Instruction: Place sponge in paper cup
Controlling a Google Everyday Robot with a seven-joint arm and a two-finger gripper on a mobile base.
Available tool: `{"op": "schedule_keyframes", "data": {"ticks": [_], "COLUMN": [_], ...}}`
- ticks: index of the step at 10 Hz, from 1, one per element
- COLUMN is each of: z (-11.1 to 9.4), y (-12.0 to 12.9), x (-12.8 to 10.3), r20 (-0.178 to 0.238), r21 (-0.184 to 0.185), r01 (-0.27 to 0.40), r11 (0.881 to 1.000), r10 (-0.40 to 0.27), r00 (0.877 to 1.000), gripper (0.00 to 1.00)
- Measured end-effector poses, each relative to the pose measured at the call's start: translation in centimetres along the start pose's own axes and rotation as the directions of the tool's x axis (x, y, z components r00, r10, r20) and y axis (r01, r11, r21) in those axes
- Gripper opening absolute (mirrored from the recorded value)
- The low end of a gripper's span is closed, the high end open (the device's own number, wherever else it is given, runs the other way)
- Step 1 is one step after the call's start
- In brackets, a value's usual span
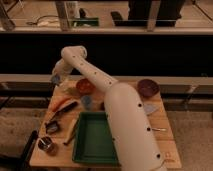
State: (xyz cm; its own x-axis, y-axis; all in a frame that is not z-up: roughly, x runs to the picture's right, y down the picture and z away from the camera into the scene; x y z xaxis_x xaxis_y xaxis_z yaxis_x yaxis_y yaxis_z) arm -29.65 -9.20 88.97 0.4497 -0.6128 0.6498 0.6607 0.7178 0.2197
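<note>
My arm reaches from the lower right up over the table, bends at the elbow, and comes down to the far left corner of the table. My gripper hangs there, shut on the sponge, a small blue-grey block held just above the table's far left edge. The orange bowl is just to its right. I cannot make out a paper cup; the arm may be hiding it.
On the wooden table are a small blue cup, a green tray, a dark red bowl, a flat grey triangular piece, an orange utensil, a black utensil and a metal cup.
</note>
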Motion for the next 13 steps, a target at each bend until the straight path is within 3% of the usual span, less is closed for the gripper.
{"op": "schedule_keyframes", "data": {"ticks": [6, 13], "z": [0.37, 0.73], "y": [-0.28, -0.23], "x": [-0.31, -0.37], "r20": [0.02, 0.019], "r21": [0.007, -0.015], "r01": [-0.002, 0.003], "r11": [1.0, 1.0], "r10": [0.002, -0.003], "r00": [1.0, 1.0], "gripper": [0.03, 0.71]}}
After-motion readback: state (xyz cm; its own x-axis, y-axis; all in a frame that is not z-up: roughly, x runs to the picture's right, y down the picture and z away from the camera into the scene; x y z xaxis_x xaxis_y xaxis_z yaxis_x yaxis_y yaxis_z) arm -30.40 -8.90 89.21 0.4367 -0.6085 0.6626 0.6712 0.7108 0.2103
